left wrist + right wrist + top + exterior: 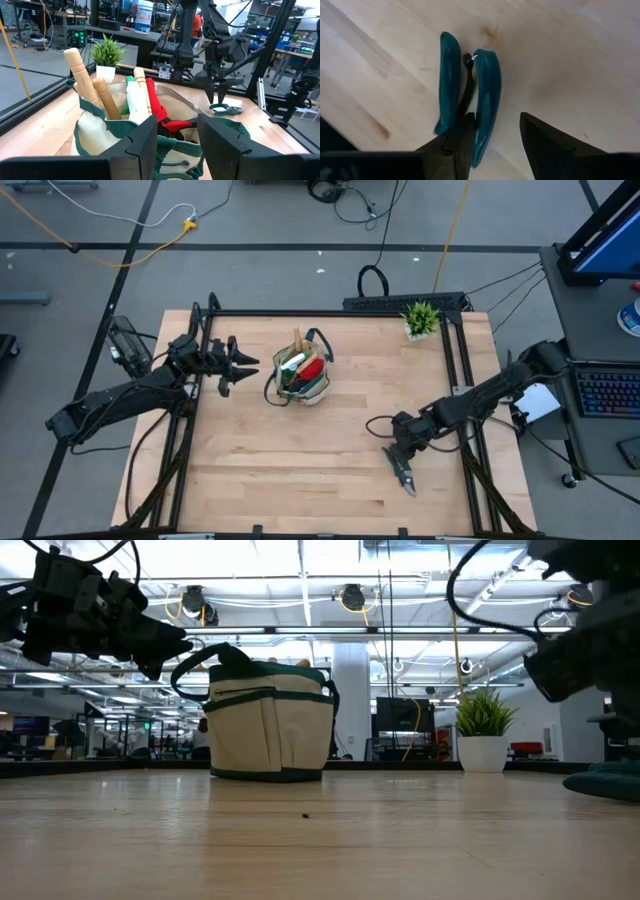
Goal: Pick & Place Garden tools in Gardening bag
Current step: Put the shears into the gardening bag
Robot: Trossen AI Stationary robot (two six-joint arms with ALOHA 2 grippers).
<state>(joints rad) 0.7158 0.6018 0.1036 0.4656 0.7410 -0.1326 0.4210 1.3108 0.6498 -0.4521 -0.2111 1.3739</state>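
Note:
The beige gardening bag point(300, 377) with green trim stands at the table's middle; it also shows in the low view point(270, 725). In it stand wooden tool handles point(82, 75), a red glove point(161, 114) and a green-and-white item point(133, 100). The pruning shears point(405, 476), with teal handles point(487, 100), lie flat on the table at the near right. My right gripper point(496, 120) is open just above them, its fingers pointing down over the handles. My left gripper point(243, 365) is open and empty, raised at the bag's left side; its own wrist view point(177, 140) shows this too.
A small potted plant point(422, 318) stands at the table's far right corner. Black frame rails point(455, 370) run along the table's left, right and far edges. Bare tabletop point(300, 470) lies between the bag and the near edge.

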